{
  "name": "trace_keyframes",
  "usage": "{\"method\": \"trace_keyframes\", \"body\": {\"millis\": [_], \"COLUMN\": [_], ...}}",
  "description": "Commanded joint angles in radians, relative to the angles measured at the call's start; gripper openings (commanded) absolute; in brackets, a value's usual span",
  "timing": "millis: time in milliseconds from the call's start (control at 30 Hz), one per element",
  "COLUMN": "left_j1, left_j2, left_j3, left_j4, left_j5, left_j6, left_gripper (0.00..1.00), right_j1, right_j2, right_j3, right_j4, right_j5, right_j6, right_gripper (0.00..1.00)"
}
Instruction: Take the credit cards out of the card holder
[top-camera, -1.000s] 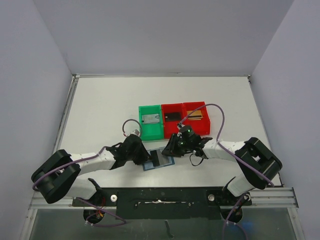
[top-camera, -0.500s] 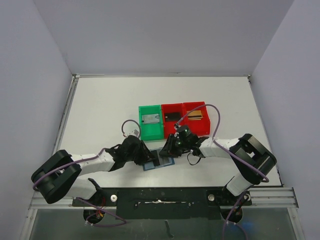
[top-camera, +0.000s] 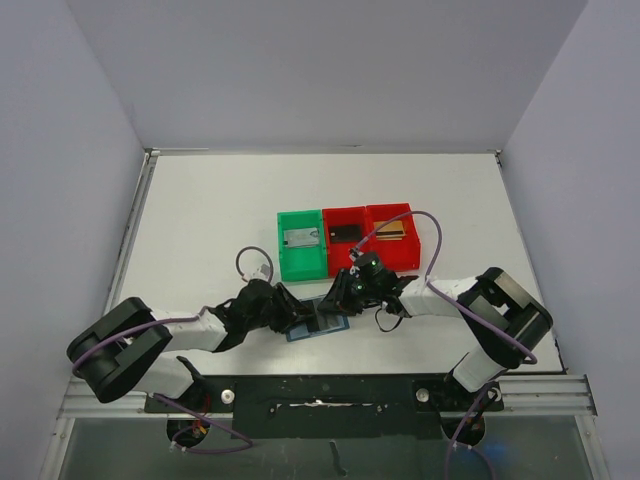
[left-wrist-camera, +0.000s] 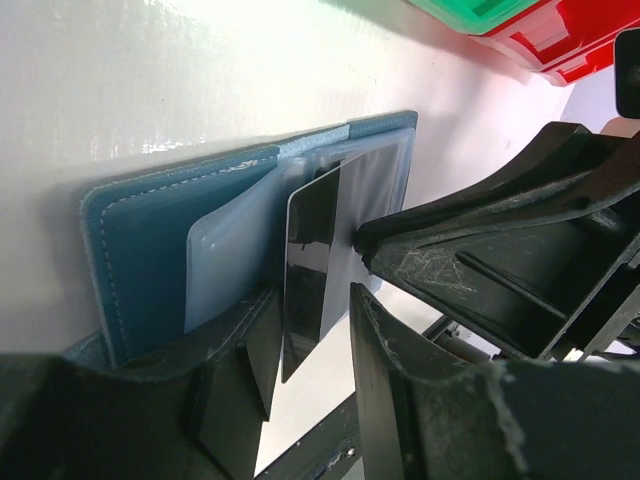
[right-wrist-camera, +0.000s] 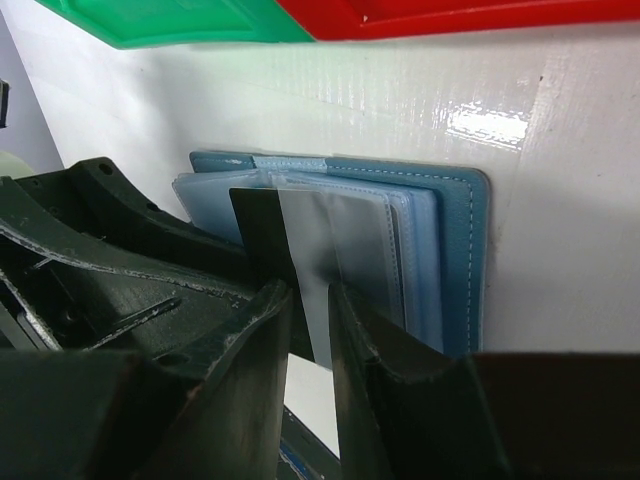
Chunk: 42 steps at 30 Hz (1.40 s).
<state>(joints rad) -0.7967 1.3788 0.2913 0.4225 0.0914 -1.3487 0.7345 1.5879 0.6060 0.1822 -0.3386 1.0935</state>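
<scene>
My left hand (left-wrist-camera: 312, 322) and my right hand (right-wrist-camera: 308, 300) are black, scuffed pale. The flat teal-blue bifold card holder (left-wrist-camera: 140, 250) has light stitching and milky clear sleeves (left-wrist-camera: 235, 260); the glossy plastic card (left-wrist-camera: 312, 255) is black. One green plastic bin (top-camera: 301, 262), two red plastic bins (top-camera: 345, 250), white tabletop (top-camera: 210, 220)

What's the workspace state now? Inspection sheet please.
surface: white table, no spills seen.
job's things: blue card holder lies open; black card sticks partway out of a clear sleeve.
bins: green bin holds a grey card; two red bins hold a dark card and a tan card.
clutter: nothing seen.
grippers: left gripper open, straddling the black card; right gripper part open at the card holder's sleeve.
cables: purple cable loops on each arm; the right one crosses a red bin.
surroundings: plain walls on three sides; metal rail at near edge.
</scene>
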Motion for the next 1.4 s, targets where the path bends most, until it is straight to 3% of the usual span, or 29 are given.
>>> {"method": "trace_keyframes", "body": {"millis": [0,333,567,700,833,1100,1267,1367], "left_j1": [-0.002,-0.002,-0.002,0.001,0.001,0.001,0.001,0.0], "left_j2": [0.027,-0.074,-0.218,-0.328,-0.418,-0.498,-0.497,-0.502], "left_j3": [-0.038,-0.024,0.033,0.055,0.055,0.097,0.11,0.113], "left_j4": [-0.023,-0.17,-0.412,-0.492,-0.477,-0.431,-0.335,-0.272], "left_j5": [-0.009,-0.059,-0.12,-0.128,-0.113,-0.105,-0.049,-0.011], "left_j6": [-0.016,-0.001,0.069,0.119,0.153,0.224,0.263,0.28], "left_gripper": [0.32,0.0,0.0,0.0,0.0,0.0,0.0,0.0], "right_j1": [0.008,-0.005,-0.038,-0.043,-0.048,-0.078,-0.094,-0.148], "right_j2": [0.032,0.021,-0.023,-0.098,-0.186,-0.386,-0.531,-0.575], "right_j3": [-0.025,-0.017,-0.005,-0.027,-0.052,-0.149,-0.288,-0.273], "right_j4": [-0.046,-0.071,-0.134,-0.07,0.036,0.147,0.379,0.291], "right_j5": [0.007,0.024,0.058,0.033,0.008,0.094,0.114,0.04], "right_j6": [-0.006,-0.019,-0.062,-0.085,-0.092,-0.069,-0.058,-0.062], "right_gripper": [0.25,0.24,0.25,0.28,0.32,0.59,0.63,0.64]}}
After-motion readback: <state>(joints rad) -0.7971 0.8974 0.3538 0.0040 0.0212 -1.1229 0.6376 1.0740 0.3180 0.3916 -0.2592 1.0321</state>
